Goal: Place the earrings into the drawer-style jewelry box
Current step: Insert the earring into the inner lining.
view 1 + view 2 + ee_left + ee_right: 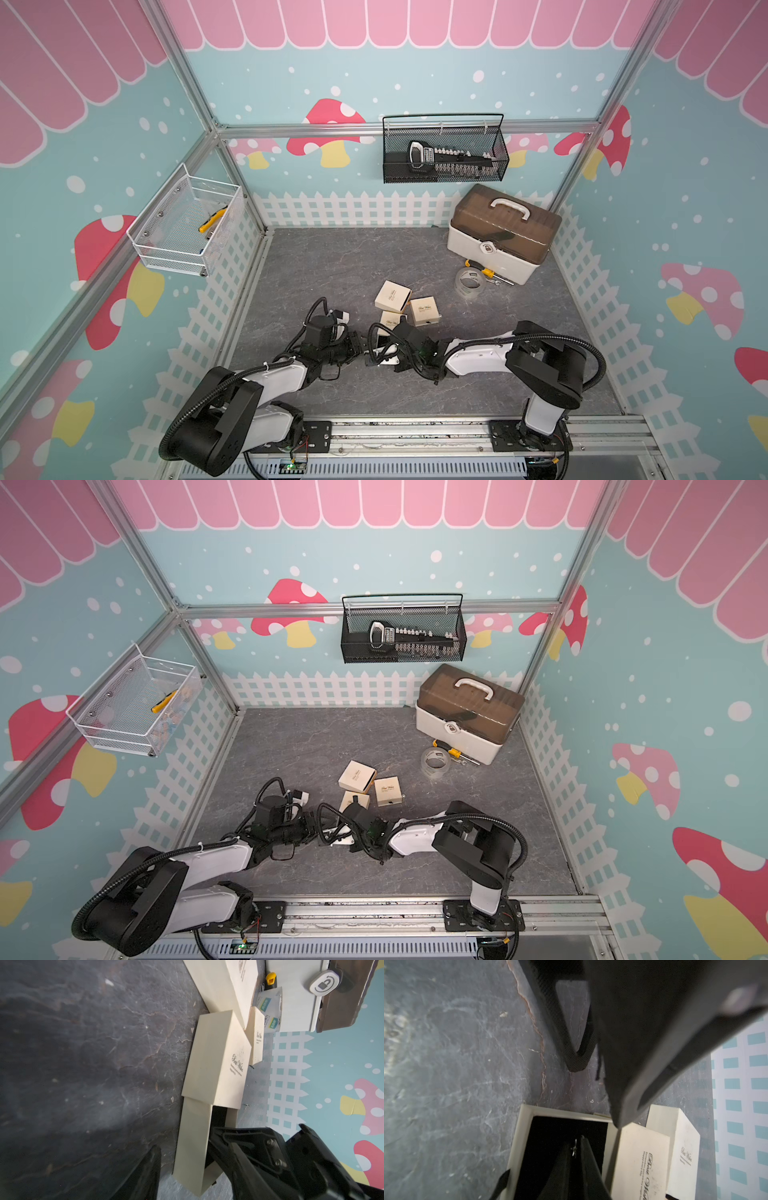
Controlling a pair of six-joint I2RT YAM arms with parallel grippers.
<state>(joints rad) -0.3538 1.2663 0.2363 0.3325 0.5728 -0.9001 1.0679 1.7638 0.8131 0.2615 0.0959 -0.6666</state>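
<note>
Earring [574, 1148], tiny and silvery, sits pinched between the nearly closed jaws of the right gripper [576, 1141], over the black lining of the open drawer [520, 1136]. The drawer is pulled out of its jewelry box [641, 1157], a beige sleeve lying on the grey desk [332, 270] with two more beige boxes [392, 296] just beside it. The left gripper [360, 345] has its jaws partly apart. In the right wrist view one finger meets the drawer's corner by the sleeve, and the other hangs over bare desk.
</note>
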